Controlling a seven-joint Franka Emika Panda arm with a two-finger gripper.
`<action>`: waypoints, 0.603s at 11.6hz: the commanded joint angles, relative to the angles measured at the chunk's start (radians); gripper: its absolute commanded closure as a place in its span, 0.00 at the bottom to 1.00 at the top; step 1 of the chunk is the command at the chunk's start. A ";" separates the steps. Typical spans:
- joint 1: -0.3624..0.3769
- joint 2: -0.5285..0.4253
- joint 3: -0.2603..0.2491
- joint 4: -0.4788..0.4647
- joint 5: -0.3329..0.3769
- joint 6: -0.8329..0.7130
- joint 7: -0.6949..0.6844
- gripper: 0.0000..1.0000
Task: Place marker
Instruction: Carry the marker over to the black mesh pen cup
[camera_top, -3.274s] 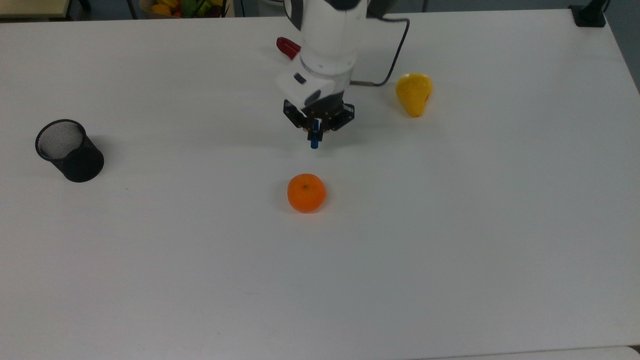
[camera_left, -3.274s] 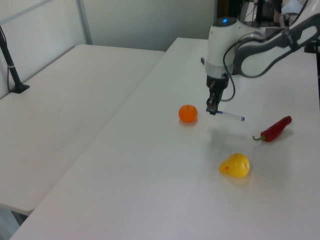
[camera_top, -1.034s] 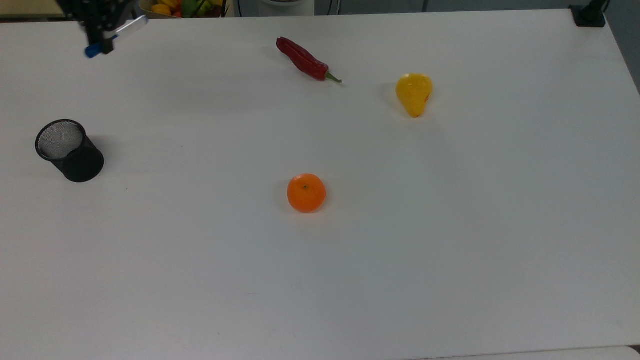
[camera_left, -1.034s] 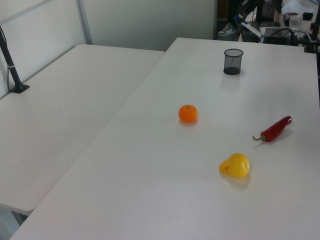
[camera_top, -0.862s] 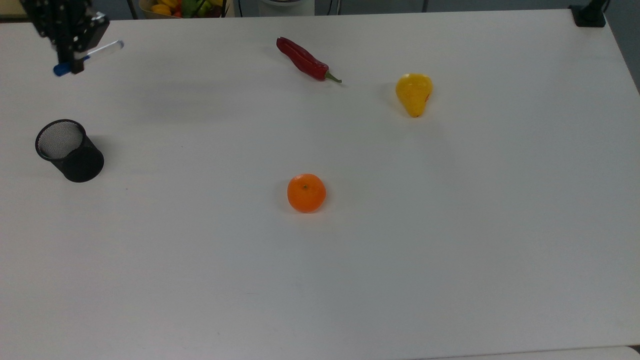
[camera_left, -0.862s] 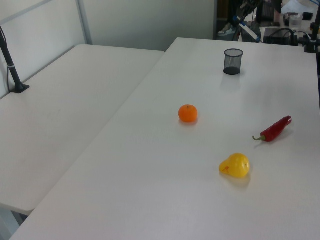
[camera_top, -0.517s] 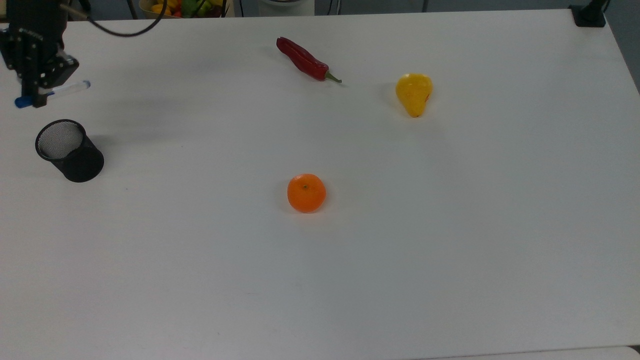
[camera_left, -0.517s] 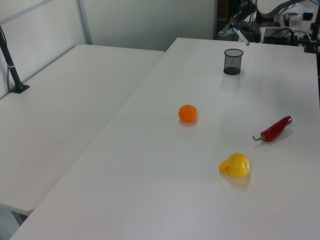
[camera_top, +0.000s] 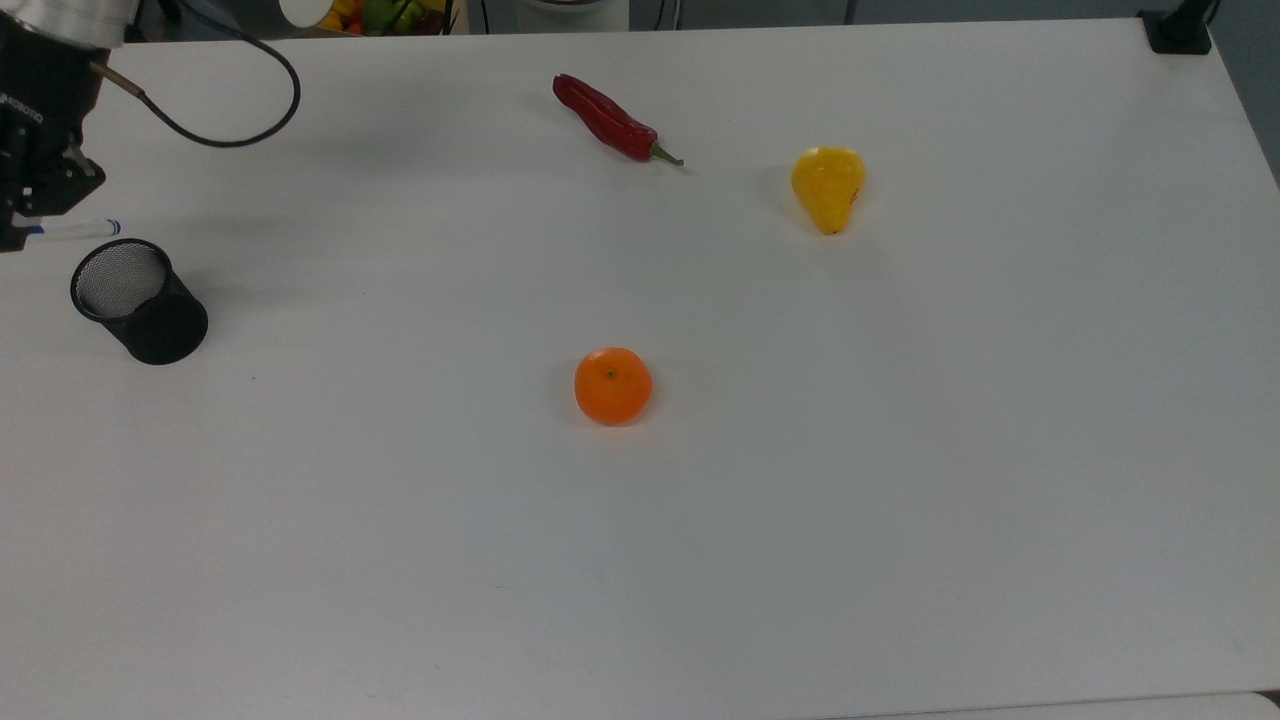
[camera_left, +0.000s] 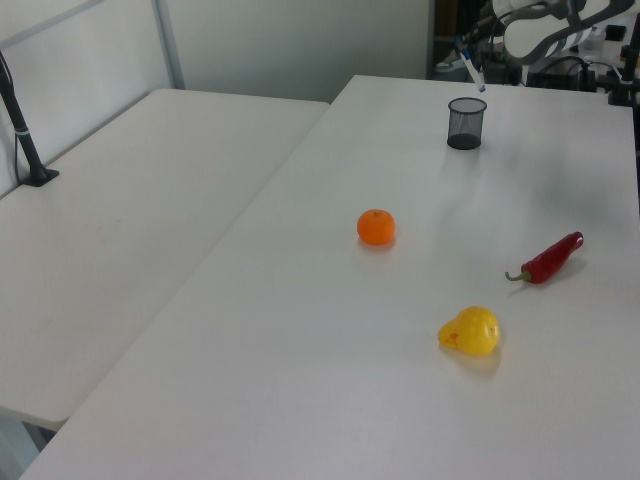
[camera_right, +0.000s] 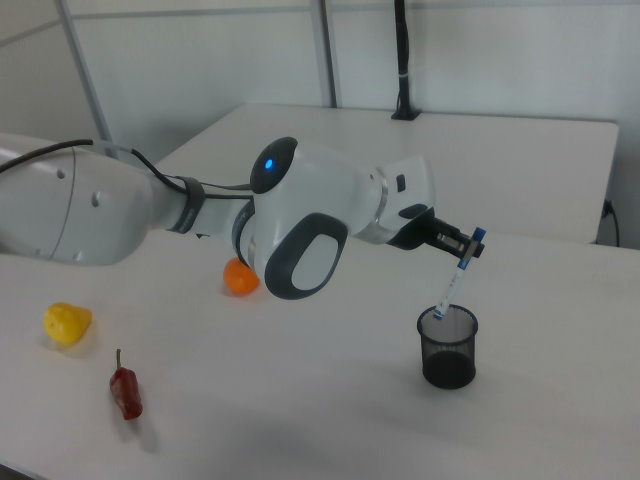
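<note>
The marker (camera_right: 455, 281) is slim and white with a blue cap, and my gripper (camera_right: 466, 247) is shut on its upper end. It hangs tilted, its lower tip just over the open mouth of a black mesh cup (camera_right: 448, 347). At the top view's left edge the gripper (camera_top: 18, 222) sits just above the cup (camera_top: 138, 300), with the marker (camera_top: 78, 229) sticking out towards the top view's right. In the left view the marker (camera_left: 471, 72) slants above the cup (camera_left: 466, 122) at the far end of the table.
An orange (camera_top: 613, 386) lies mid-table, with a red chili (camera_top: 610, 118) and a yellow pear (camera_top: 828, 187) farther back. The arm's black cable (camera_top: 225, 138) loops over the table's back left. A black mount (camera_top: 1180, 30) stands on the back right corner.
The gripper has carried the marker from the table's middle to the top view's far left, then towards the cup. The marker now hangs steeper over the cup's mouth.
</note>
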 joint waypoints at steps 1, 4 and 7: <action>0.005 0.048 0.007 -0.001 0.043 0.099 0.010 1.00; 0.008 0.080 0.010 -0.024 0.043 0.119 0.010 1.00; 0.008 0.080 0.010 -0.063 0.041 0.118 -0.001 0.91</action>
